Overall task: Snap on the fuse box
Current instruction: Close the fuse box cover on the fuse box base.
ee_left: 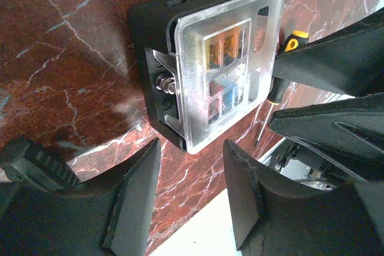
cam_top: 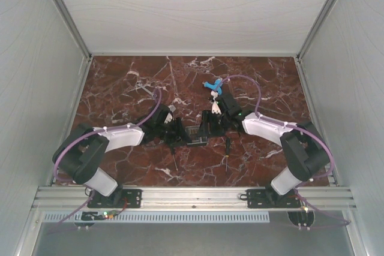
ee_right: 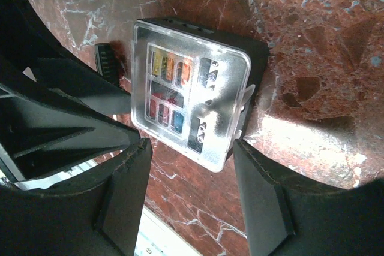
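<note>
The fuse box (cam_top: 197,136) lies on the marble table midway between my two grippers. It is a black square tray (ee_left: 150,22) with its clear lid (ee_left: 231,64) resting on top, and coloured fuses (ee_right: 170,69) show through the lid. My left gripper (ee_left: 192,148) is open, with the near corner of the lid just ahead of its fingertips. Open too, my right gripper (ee_right: 192,147) has the lid's near edge (ee_right: 210,157) reaching between its fingertips. Its right fingertip (ee_right: 249,151) sits close beside the tray's corner. Neither gripper holds anything.
A screwdriver (ee_left: 282,67) with a yellow-tipped black handle lies near the right gripper, and a second one (cam_top: 173,159) lies near the left gripper. A blue plastic piece (cam_top: 211,84) sits farther back. White walls enclose the table (cam_top: 120,88) on three sides.
</note>
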Controlling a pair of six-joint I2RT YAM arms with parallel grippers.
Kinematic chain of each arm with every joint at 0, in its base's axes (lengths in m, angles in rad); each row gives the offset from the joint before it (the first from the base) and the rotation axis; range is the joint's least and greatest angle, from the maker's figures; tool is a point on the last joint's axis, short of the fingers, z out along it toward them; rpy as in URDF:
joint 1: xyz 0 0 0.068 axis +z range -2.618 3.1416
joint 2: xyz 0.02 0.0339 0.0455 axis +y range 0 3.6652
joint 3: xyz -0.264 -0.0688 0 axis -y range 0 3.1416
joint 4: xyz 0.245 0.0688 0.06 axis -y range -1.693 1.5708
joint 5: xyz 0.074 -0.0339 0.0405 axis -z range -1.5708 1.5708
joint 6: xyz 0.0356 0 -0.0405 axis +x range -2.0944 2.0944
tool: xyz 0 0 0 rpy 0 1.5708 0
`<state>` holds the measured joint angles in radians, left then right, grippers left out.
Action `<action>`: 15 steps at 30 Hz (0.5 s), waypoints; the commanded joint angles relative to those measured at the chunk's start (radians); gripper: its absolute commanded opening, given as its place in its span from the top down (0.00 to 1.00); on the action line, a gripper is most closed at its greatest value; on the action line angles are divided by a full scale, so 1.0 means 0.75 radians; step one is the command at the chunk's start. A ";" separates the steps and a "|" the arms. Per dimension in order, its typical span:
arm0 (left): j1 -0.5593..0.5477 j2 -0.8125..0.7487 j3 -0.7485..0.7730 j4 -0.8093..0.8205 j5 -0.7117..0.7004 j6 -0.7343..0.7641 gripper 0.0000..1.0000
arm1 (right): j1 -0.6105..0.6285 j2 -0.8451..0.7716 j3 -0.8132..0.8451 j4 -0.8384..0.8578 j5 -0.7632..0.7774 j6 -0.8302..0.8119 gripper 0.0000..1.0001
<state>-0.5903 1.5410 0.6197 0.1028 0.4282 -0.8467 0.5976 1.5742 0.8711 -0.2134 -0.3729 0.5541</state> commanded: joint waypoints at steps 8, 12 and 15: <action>-0.006 0.028 0.070 0.063 0.015 0.006 0.59 | 0.045 0.013 0.077 -0.061 0.041 -0.053 0.46; -0.006 0.043 0.088 0.056 -0.003 0.023 0.61 | 0.048 0.017 0.078 -0.065 0.041 -0.056 0.46; -0.005 0.052 0.091 0.045 -0.012 0.028 0.62 | 0.048 0.027 0.075 -0.072 0.048 -0.059 0.46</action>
<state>-0.5903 1.5646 0.6380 0.1078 0.4252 -0.8383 0.6258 1.5776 0.9012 -0.2535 -0.3500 0.5266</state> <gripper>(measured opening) 0.383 0.543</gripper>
